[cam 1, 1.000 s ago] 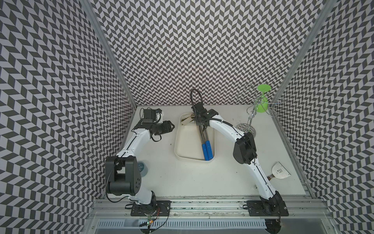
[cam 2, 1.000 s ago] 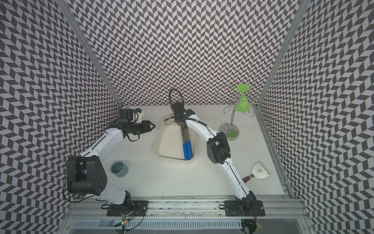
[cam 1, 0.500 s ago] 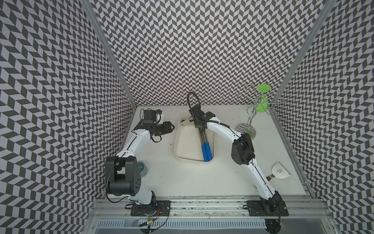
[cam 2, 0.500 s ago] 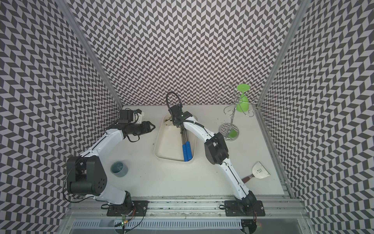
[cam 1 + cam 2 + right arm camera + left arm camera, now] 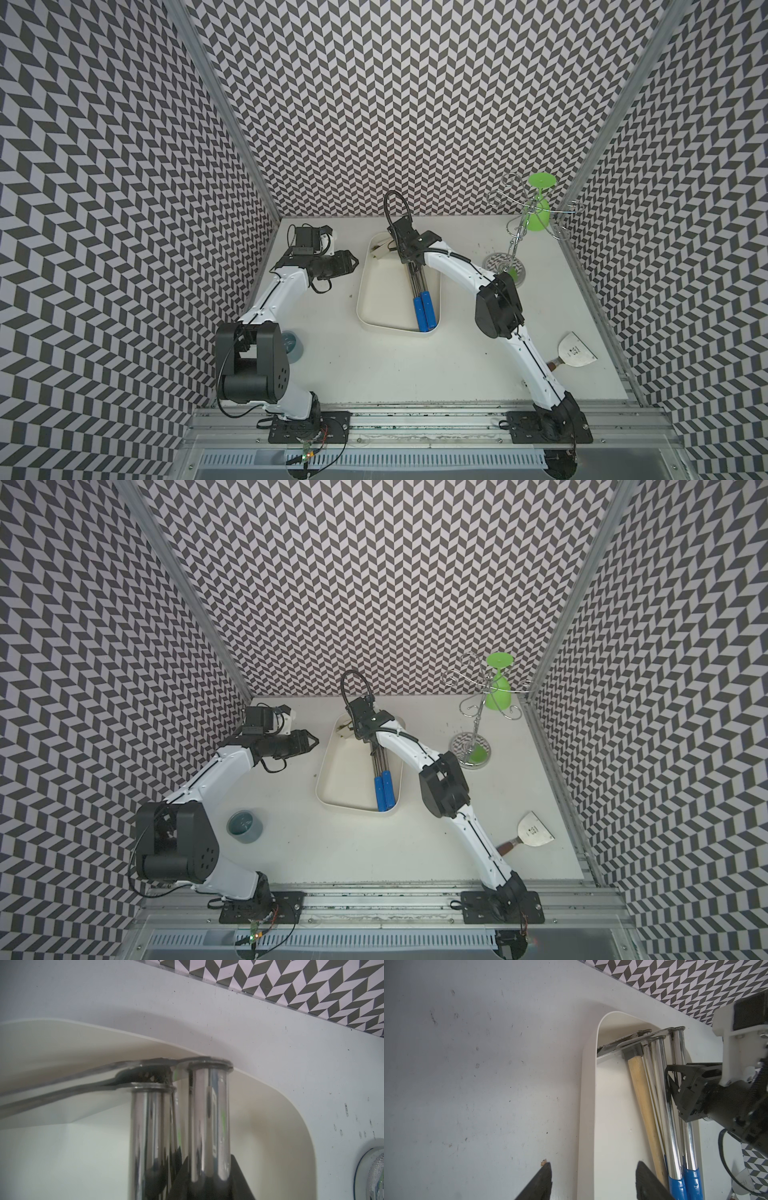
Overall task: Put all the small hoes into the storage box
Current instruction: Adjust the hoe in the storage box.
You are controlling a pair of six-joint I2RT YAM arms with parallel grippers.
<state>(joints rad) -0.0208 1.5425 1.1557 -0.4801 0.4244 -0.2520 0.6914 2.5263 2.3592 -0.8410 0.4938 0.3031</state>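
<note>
Two white robot arms, seen from above, work on a pale tabletop walled with black-and-white chevron panels. A cream storage box [image 5: 384, 303] sits near the middle back of the table and holds three long tools side by side along its right wall. One is the small hoe [image 5: 429, 309], with a chrome shaft and a blue grip. It lies nearest that wall, with its blade end at the rim of the far right corner and its grip toward the near end. Just beside it lie a second chrome hoe [image 5: 658, 1076] and a wooden-handled hoe [image 5: 643, 1095]. The right gripper [image 5: 410, 262] reaches down into the far half of the box, its dark fingers pressed together around the small hoe's chrome shaft. The left gripper [image 5: 351, 264] hovers just left of the box and points toward it. Its jaws are spread and hold nothing, and in its wrist view one fingertip [image 5: 544, 1178] is over bare table while the other is over the box. At the back right stands a wire glass rack [image 5: 515, 232] with an upside-down green glass [image 5: 538, 208] hanging from it. A metal scraper [image 5: 575, 353] lies at the right edge of the table, and a grey-blue cup stands near the left arm's base.
</note>
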